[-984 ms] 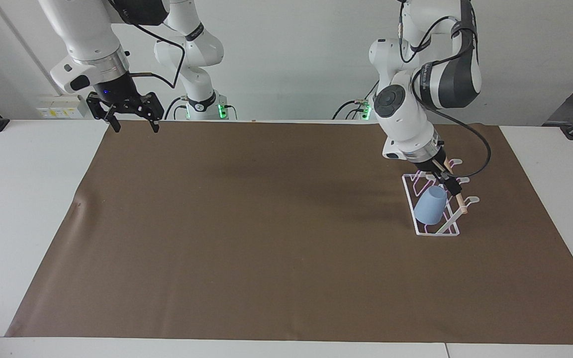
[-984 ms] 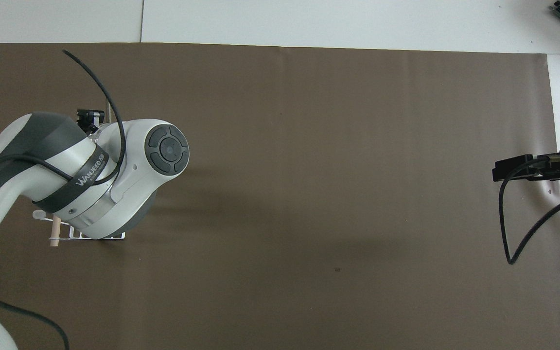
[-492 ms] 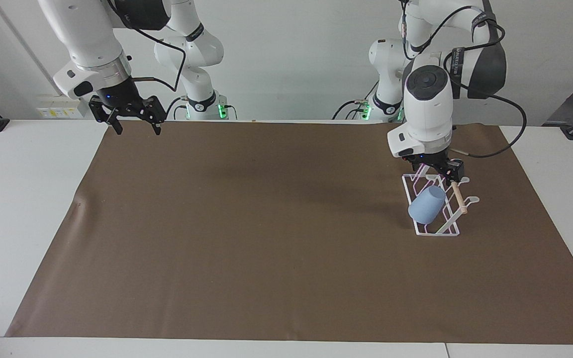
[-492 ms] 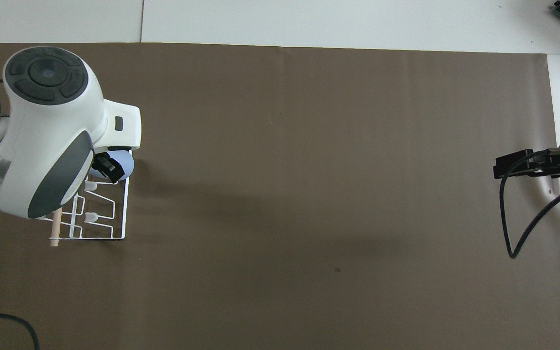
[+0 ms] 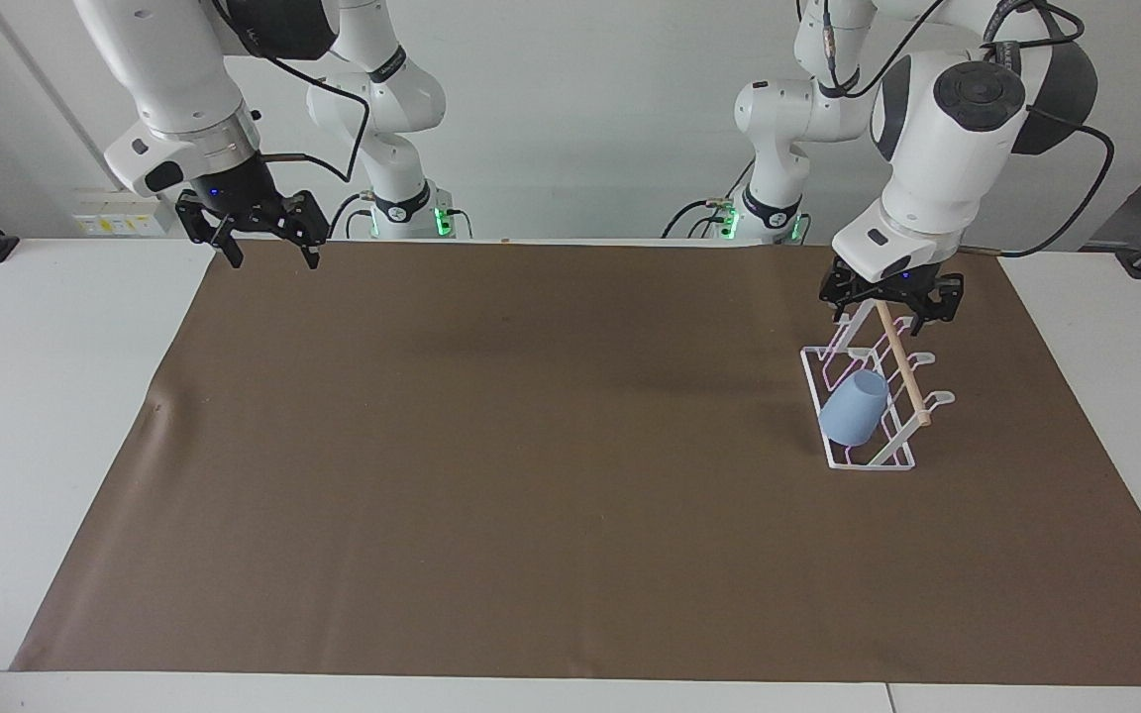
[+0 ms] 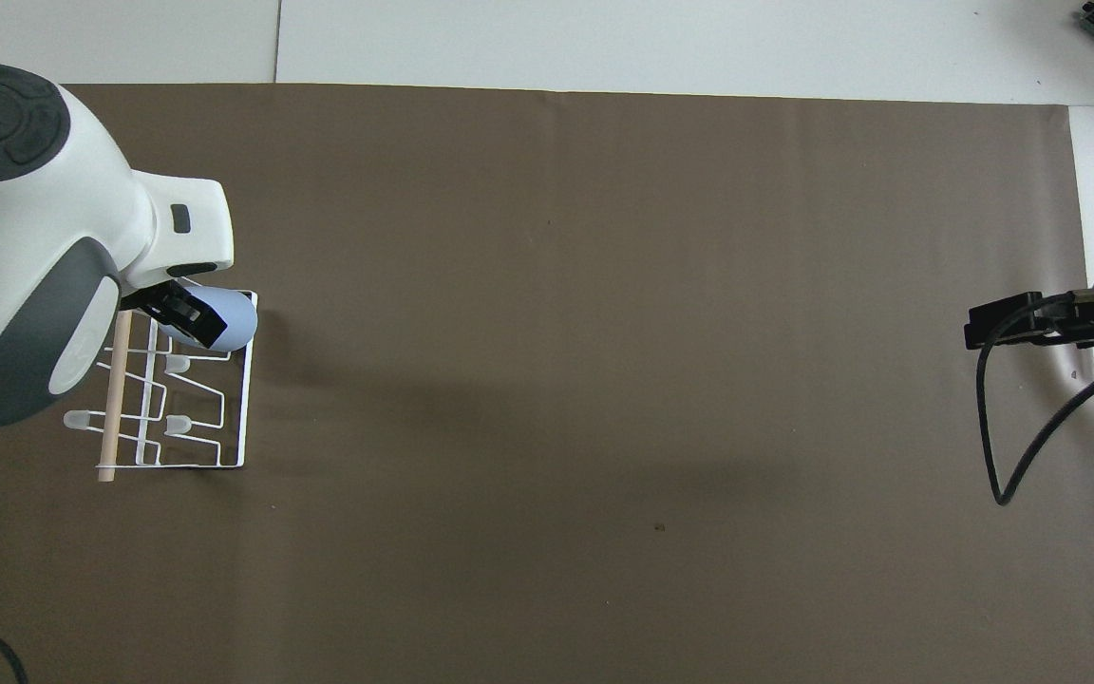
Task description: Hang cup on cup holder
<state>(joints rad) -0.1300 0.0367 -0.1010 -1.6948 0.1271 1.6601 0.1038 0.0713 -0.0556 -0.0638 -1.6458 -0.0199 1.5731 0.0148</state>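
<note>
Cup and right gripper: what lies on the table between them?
Nothing but bare brown mat. The facing view shows the cup on the cup holder at the left arm's end, and the right gripper, open, up over the other end.

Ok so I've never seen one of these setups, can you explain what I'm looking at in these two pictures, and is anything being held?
These are two white robot arms at a table covered by a brown sheet. One picture looks at them from across the table; the other looks down from above their own end.

On the sheet, toward the left arm's end, stands a white wire cup holder with a wooden dowel along its top. A light-blue cup hangs on one of its prongs.

Nothing is held. The left gripper hangs open, raised over the end of the cup holder farthest from the robots. The right gripper, also open and empty, waits in the air at its own end of the table.
</note>
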